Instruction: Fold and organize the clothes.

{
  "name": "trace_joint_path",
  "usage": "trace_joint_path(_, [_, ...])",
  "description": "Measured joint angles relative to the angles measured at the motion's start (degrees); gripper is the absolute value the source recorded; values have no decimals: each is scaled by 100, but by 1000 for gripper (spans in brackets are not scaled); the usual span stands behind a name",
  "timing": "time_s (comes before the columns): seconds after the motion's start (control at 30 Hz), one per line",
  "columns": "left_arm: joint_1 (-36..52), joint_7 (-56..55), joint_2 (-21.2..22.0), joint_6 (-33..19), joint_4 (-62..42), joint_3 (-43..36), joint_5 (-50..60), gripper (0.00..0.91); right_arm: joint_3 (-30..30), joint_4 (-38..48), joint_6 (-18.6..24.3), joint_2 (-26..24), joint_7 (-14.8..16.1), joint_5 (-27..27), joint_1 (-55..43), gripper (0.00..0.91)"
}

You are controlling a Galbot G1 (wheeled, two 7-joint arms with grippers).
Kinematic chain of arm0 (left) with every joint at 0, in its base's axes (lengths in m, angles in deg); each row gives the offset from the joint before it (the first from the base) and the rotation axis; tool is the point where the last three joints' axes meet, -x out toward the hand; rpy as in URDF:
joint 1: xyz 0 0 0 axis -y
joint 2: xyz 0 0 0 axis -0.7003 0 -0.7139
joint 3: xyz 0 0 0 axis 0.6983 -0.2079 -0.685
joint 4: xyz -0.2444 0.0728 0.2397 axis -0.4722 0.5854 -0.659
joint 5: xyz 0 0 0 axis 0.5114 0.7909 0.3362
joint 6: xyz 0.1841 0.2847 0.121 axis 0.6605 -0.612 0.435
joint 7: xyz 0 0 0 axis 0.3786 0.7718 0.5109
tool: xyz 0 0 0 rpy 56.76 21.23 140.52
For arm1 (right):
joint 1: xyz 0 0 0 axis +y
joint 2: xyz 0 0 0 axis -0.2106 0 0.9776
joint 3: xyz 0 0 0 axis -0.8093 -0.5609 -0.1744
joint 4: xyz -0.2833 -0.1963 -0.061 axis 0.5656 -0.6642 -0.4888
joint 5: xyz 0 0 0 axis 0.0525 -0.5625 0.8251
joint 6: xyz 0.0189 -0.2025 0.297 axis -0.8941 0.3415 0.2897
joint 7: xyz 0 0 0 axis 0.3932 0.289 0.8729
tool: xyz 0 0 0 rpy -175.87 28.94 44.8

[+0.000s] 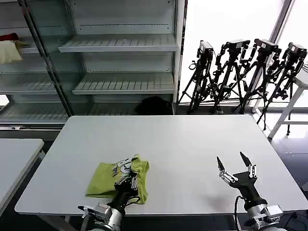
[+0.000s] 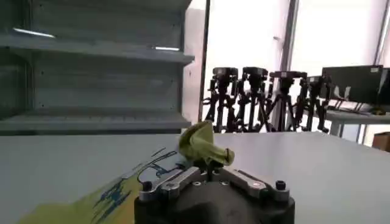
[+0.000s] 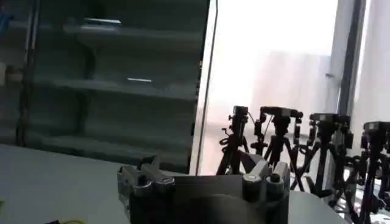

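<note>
1. while the left gripper [image 1: 129,179] sits at the lower left of centre in the head view, its fingers are pressed together on a bunched fold of the lime t-shirt [image 1: 108,179], which lies folded mostly flat on the white table [image 1: 183,144] near the front edge.
2. in the left wrist view a twisted nub of the t-shirt [image 2: 204,145] pokes up between the closed fingers, with the printed graphic trailing toward the lower left of that frame; such a small pinch could slip out if the arm pulls fast.
3. because the cloth is folded rather than spread out, a lift may drag several layers together and leave a lopsided fold.
4. the shirt sits close to the table's near edge, so a pull toward the robot risks it sliding off.
5. the right gripper [image 1: 237,169], lower right in the head view, hovers spread wide over bare table, well apart from the shirt; it cannot pin the fabric from there.
</note>
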State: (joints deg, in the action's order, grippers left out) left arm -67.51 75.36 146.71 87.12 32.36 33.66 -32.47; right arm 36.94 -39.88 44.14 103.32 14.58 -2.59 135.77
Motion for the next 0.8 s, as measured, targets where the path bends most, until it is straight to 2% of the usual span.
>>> trace_joint_path(0.03, [10, 10, -8, -1, -24, -7, 13, 907, -7, 1, 4, 5, 1, -2, 1, 907])
trace_joint_path(0.57, [13, 182, -232, 169, 311, -97, 78, 907, -73, -12, 6, 11, 20, -59, -20, 907])
trace_joint_path(0.8, [-67, 117, -447, 285, 620, 225, -116, 907, -41, -12, 19, -12, 11, -41, 4, 907])
